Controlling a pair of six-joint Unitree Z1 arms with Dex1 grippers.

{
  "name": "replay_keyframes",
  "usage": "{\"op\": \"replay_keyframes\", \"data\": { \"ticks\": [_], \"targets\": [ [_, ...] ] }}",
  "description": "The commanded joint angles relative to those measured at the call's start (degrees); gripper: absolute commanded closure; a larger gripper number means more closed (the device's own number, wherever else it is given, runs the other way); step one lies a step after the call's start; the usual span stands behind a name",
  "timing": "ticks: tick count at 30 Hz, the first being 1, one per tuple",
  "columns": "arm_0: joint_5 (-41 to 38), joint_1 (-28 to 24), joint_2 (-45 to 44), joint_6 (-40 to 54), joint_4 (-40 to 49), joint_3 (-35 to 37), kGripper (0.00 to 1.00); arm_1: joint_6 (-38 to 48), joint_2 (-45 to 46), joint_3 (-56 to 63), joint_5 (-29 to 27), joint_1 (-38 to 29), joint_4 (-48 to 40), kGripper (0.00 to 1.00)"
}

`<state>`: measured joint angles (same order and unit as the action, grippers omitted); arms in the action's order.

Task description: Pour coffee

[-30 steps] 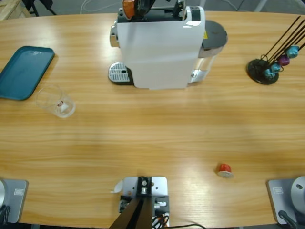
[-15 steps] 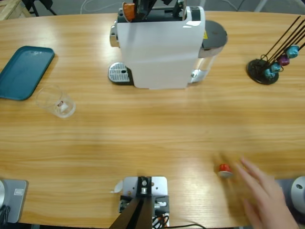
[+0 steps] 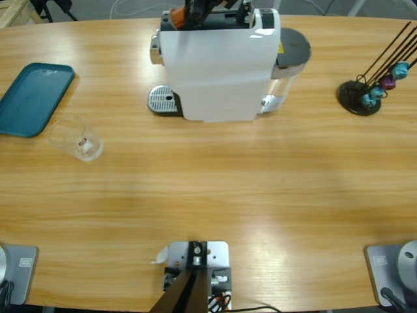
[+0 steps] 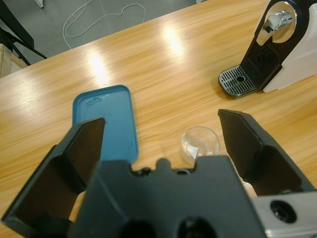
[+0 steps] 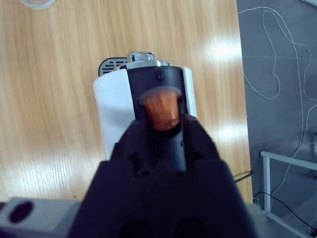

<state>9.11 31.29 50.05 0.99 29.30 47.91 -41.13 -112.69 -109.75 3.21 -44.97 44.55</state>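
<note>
Right gripper (image 5: 163, 124) pinches orange capsule (image 5: 161, 108) directly over coffee machine (image 5: 143, 99) top slot. Keep capsule centred, lower straight. Left gripper (image 4: 161, 134) spread wide well back from empty glass cup (image 4: 199, 144) beside teal tray (image 4: 106, 121) on bench (image 3: 228, 182). No coffee visible yet.

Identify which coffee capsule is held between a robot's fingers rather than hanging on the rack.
The orange capsule, pinched in the right gripper directly above the white coffee machine. The blue and purple capsules hang on the black wire rack.
</note>
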Motion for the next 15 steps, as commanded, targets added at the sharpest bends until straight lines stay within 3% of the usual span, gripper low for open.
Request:
{"op": "replay_keyframes", "data": {
  "ticks": [1,6,9,10,15],
  "targets": [
    [-0.9,0.7,-0.7,0.5,-0.6,-2.4,0.004,0.9,-3.2,-0.4,0.1,0.7,0.2,0.016],
    [-0.9,0.8,-0.5,0.5,-0.7,-2.5,0.004,1.3,2.3,-2.1,-3.1,-2.0,0.3,0.021],
    [-0.9,1.0,-0.5,0.5,-0.7,-2.5,0.004,2.9,7.8,-2.4,-1.1,-4.7,0.2,0.162],
    [-1.0,1.0,-0.5,0.5,-0.7,-2.6,0.007,4.2,9.4,-2.2,-1.8,-5.9,-0.2,0.165],
    [-1.1,1.4,-0.3,0.5,-0.7,-2.6,0.009,8.2,13.4,-1.2,-18.2,-12.3,0.1,0.174]
  ]
}}
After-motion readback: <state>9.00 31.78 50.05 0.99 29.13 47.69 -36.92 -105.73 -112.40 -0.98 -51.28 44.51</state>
